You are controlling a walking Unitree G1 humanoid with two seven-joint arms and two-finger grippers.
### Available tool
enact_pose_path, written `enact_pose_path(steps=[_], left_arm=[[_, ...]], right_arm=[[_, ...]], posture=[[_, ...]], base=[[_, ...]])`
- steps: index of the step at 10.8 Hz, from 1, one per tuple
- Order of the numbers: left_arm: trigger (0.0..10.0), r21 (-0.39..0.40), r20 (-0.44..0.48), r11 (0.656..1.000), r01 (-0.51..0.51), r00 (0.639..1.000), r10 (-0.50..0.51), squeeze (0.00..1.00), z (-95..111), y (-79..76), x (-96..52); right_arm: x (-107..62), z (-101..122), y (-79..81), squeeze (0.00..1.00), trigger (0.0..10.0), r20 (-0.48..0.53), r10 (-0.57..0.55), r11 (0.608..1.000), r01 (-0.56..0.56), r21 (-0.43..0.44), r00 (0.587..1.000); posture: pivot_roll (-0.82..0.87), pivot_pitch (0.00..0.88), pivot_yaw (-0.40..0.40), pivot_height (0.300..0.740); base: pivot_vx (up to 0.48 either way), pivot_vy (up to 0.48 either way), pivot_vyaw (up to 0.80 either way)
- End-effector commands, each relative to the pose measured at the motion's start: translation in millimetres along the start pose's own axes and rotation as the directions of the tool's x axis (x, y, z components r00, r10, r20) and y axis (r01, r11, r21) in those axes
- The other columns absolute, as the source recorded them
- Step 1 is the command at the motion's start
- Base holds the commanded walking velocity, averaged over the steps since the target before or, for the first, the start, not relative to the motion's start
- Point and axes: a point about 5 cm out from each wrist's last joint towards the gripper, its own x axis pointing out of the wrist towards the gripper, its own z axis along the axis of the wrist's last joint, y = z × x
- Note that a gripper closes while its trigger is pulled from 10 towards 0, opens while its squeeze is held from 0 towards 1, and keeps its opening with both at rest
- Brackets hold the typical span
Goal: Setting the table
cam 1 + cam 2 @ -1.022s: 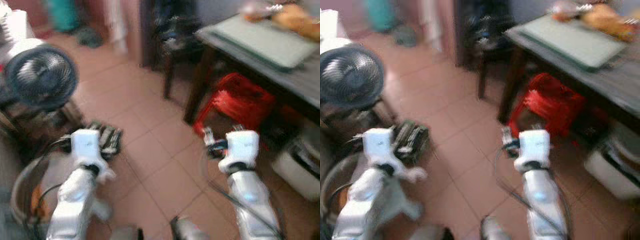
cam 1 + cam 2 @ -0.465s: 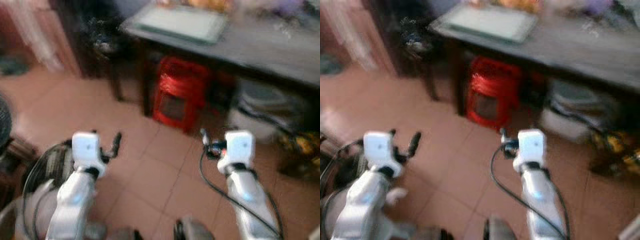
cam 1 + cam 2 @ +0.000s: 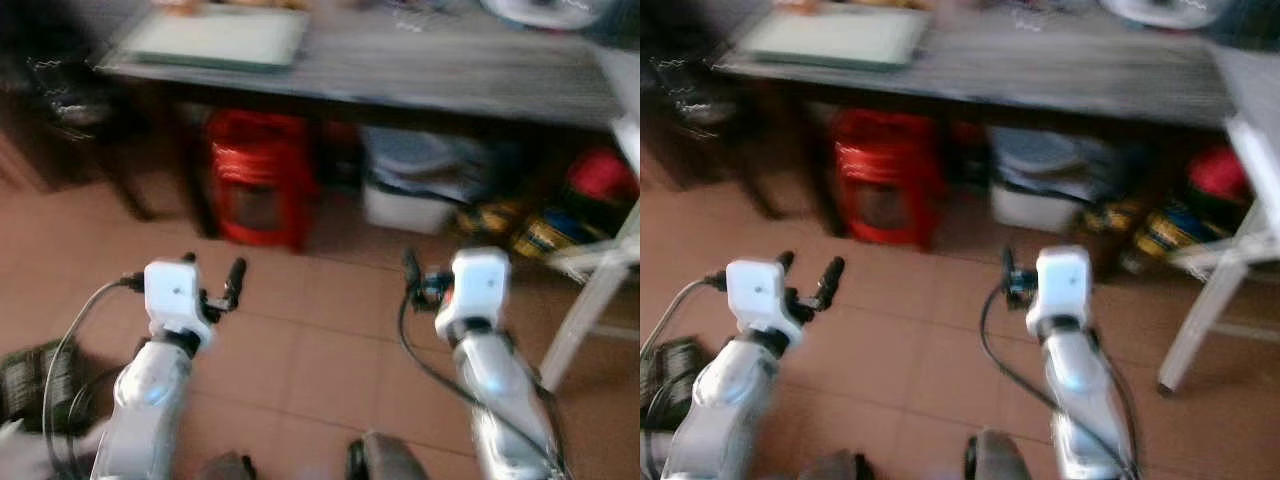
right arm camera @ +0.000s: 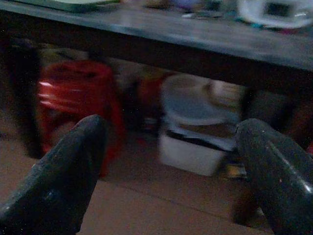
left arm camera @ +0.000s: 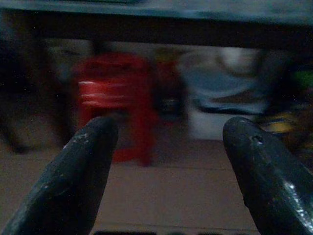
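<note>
Step in hand looks like approach: robot faces table (image 3: 450,70), both arms raised over tiled floor (image 3: 320,350). Left gripper (image 5: 166,147) spread wide, holds nothing. Right gripper (image 4: 171,142) also spread, empty. Red stool (image 3: 258,175) under table, mat (image 3: 215,35) on top. Next: step closer, pick item. No readable writing; too blurred.

A red plastic stool (image 3: 258,178) stands under the table's left end, beside a white lidded bin (image 3: 420,190); blurred, possibly packaged goods (image 3: 530,232) lie toward the right on terracotta floor tiles (image 3: 320,330).
</note>
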Motion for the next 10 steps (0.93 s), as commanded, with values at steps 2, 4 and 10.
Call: enact_pose_path(steps=[2,4,10], left_arm=[[10.0,0.019,0.001,1.0,-0.012,1.0,0.012,0.0,2.4,6.2,-2.4],[10.0,0.008,-0.011,1.0,-0.012,1.0,0.012,0.0,0.4,5.6,-2.6],[10.0,0.004,0.009,0.999,0.034,0.999,-0.034,0.0,5.6,-2.9,0.9]], right_arm=[[4.5,5.9,0.7,0.0,10.0,0.021,-0.003,1.0,0.003,0.004,1.0],[3.9,1.8,-1.3,0.0,10.0,0.001,-0.023,1.0,0.023,0.009,1.0],[8.0,8.2,0.2,0.0,10.0,0.029,-0.019,1.0,0.019,0.016,0.999]], posture=[[-0.05,0.133,0.034,0.74],[-0.05,0.145,0.023,0.74],[-0.05,0.15,0.032,0.74]], base=[[0.0,-0.472,0.0],[0.0,-0.472,0.0],[0.094,-0.432,0.0]])
